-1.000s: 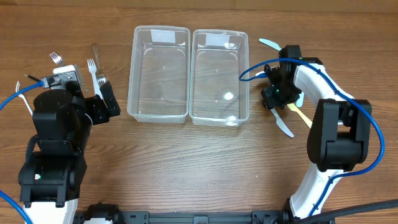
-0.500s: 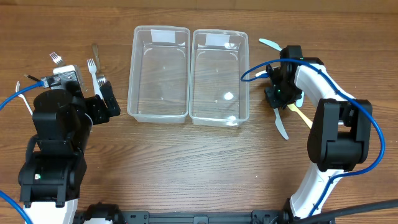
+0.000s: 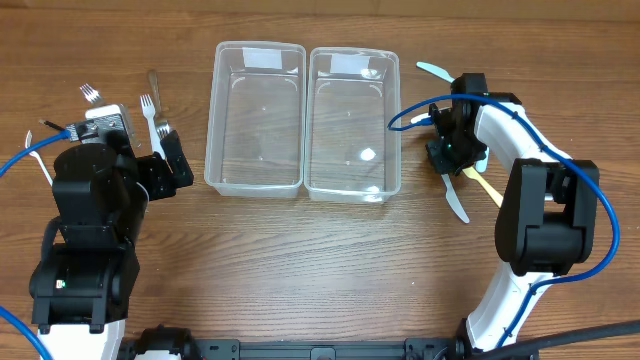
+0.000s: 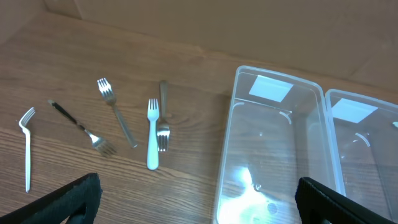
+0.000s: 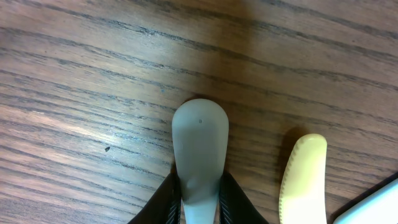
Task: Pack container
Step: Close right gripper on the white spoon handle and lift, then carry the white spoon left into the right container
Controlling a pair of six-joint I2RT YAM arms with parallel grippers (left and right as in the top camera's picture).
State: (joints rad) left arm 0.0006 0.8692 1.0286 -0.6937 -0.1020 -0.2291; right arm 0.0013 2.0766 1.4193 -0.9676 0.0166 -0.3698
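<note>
Pinching the pale plastic utensil just behind its rounded end, just right of the containers, the right hand grips something likely light, stiff and slippery; the left hand gapes open.

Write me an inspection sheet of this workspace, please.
Surface: wooden table, no spills seen.
Job's things: two clear containers side by side, both empty; five forks by the left arm; pale utensil, yellow utensil and second pale utensil by the right arm.
Clutter: nothing seen.
Grippers: left gripper open, holding nothing; right gripper shut on the pale utensil.
Cables: blue cables looped along both arms.
Surroundings: plain brown backdrop behind the table.
</note>
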